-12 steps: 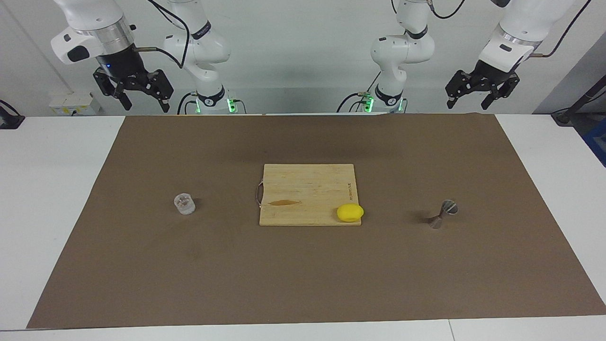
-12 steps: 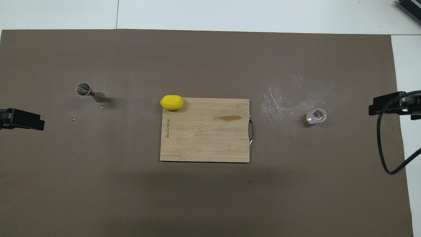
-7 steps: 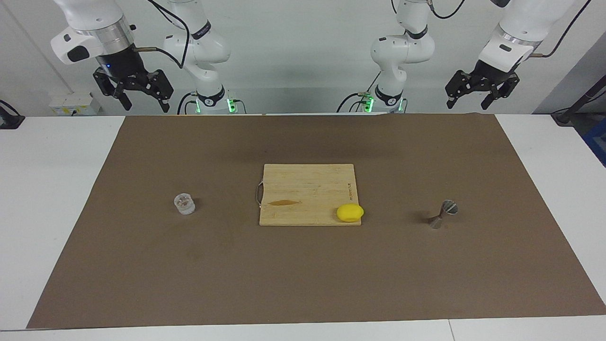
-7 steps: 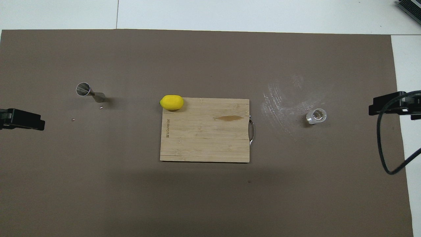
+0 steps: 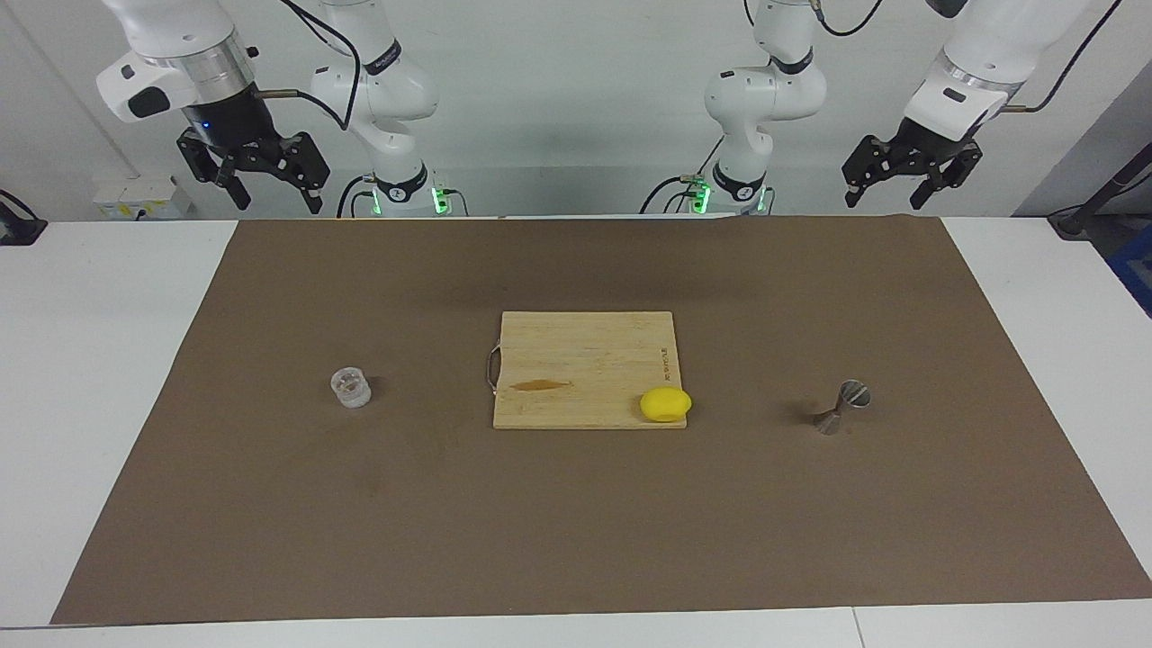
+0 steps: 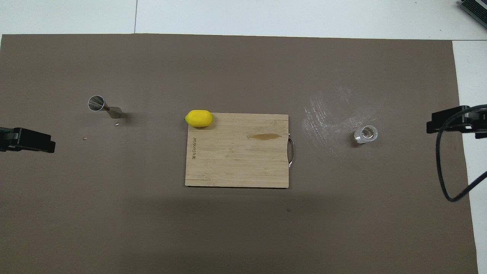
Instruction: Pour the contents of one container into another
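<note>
The small clear cup [image 5: 351, 388] [image 6: 366, 134] stands upright on the brown mat toward the right arm's end of the table. What it holds cannot be made out. The silvery hourglass jigger [image 5: 841, 407] [image 6: 103, 107] stands upright on the mat toward the left arm's end. My right gripper [image 5: 274, 193] [image 6: 449, 121] hangs open and empty high over the mat's right end, well apart from the cup. My left gripper [image 5: 886, 189] [image 6: 36, 140] hangs open and empty high at its own end, well apart from the jigger.
A wooden cutting board [image 5: 576, 355] [image 6: 236, 160] lies mid-mat between the two containers, a yellow lemon [image 5: 666, 404] [image 6: 198, 118] on its corner toward the jigger. A couple of tiny crumbs [image 6: 117, 123] lie by the jigger. White scuffs [image 6: 323, 114] mark the mat near the cup.
The left gripper has drifted slightly toward the table's middle. The right gripper, cup, jigger, board and lemon have not moved.
</note>
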You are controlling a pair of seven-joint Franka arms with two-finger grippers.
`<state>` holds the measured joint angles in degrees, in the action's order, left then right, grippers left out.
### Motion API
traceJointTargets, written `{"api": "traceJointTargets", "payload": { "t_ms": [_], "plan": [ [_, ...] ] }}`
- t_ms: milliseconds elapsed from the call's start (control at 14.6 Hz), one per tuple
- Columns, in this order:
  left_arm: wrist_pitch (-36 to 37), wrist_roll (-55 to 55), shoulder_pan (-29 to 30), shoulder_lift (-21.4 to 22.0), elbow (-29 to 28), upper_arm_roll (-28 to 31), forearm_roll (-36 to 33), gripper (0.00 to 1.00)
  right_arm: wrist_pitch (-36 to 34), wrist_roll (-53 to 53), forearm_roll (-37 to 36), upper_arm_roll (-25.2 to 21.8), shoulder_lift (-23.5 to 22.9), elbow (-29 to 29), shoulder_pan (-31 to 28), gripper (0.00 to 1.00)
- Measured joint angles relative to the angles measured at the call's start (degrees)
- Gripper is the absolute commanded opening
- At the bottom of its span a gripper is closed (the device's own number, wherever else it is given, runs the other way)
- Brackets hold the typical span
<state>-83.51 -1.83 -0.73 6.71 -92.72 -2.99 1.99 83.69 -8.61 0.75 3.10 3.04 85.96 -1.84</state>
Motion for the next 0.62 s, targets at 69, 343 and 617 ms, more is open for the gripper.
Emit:
{"api": "traceJointTargets", "payload": {
  "t_ms": [69, 343, 617],
  "plan": [
    [0.0, 0.0, -0.1, 0.0, 0.0, 0.0, 0.0, 1.0, 0.0, 0.0, 0.0, 0.0, 0.0, 0.0, 0.0, 1.0],
    [-3.2, 0.0, -0.1, 0.8, -2.3, 0.1, 0.0, 1.0, 0.0, 0.0, 0.0, 0.0, 0.0, 0.0, 0.0, 1.0],
    [-9.7, 0.9, 2.9, 1.8, -8.3, 1.0, 5.9, 1.0, 0.0, 0.0, 0.0, 0.0, 0.0, 0.0, 0.0, 1.0]
  ]
}}
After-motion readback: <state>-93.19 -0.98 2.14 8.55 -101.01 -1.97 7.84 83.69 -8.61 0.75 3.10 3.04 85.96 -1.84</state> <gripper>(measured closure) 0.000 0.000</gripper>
